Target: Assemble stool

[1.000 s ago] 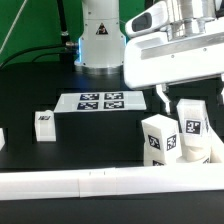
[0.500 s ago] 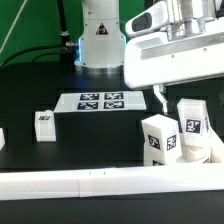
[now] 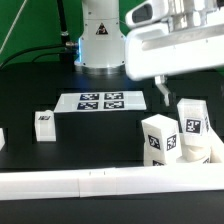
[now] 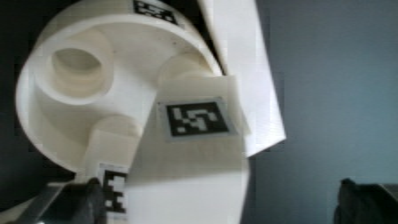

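In the exterior view, the gripper [image 3: 163, 97] hangs above the stool [image 3: 178, 138] and does not touch it. We see only one finger well here, so this view does not tell us how the jaws stand. The stool sits on the black table [image 3: 30, 95] at the exterior view's right, just behind the long white rail [image 3: 80, 182]. A near leg [image 3: 155, 140] and a far leg [image 3: 192, 122] stand on it, and their long sides go straight up. The seat is mostly hidden under them in this view. A loose leg [image 3: 44, 123] lies well apart at the exterior view's left, past the marker board [image 3: 100, 101]. In the wrist view, we look down on the round seat [image 4: 63, 115], and its hollow underside is turned up toward us. A standing leg [image 4: 199, 118] rises from it, and beside that leg is an empty hole [image 4: 75, 65]. The fingertips [image 4: 368, 198] show at the far edges, wide apart, with nothing pinched between them. So the jaws are apart and empty. We think the job in hand is putting legs into the seat. The next move would be to go over to the loose leg, close on its sides, carry it back, and set it straight up in the empty hole.
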### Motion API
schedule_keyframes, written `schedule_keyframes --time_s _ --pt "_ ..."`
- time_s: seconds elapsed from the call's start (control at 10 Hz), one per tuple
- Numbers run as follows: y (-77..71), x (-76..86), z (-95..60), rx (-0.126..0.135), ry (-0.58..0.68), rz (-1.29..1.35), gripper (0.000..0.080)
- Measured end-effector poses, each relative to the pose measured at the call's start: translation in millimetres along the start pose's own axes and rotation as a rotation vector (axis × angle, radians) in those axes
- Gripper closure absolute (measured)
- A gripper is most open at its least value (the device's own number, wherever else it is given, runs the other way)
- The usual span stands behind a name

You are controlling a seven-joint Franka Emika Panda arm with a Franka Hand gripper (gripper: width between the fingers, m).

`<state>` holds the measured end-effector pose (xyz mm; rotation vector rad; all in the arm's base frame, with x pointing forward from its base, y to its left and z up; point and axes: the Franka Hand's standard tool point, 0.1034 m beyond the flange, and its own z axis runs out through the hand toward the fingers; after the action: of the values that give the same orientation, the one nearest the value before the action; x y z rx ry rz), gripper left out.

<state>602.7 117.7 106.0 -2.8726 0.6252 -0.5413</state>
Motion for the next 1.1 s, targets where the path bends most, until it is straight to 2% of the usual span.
schedule_keyframes --time_s 0.1,0.2,0.5,0.6,0.7,0.8,0.9,1.1 --pt "3.0 2.0 -1.9 -0.012 -0.018 -0.011 0.0151" --pt "5.6 6.9 -3.4 -0.013 -0.014 -0.02 0.0151" --pt "13.9 4.0 -2.2 -0.04 -0.212 -0.002 0.0151" --pt "19.3 1.6 -2.9 -0.064 -0.298 -0.011 0.0151" --pt "28.2 7.2 -6.2 -0.118 -0.414 -0.05 0.0151" --pt "26.8 23.5 -9.4 -0.146 -0.458 -0.074 0.0151" --pt "21.6 28.0 -7.9 -0.144 -0.44 -0.087 0.0151" --pt "24.9 25.9 -6.5 -0.143 -0.445 -0.102 0.0151"
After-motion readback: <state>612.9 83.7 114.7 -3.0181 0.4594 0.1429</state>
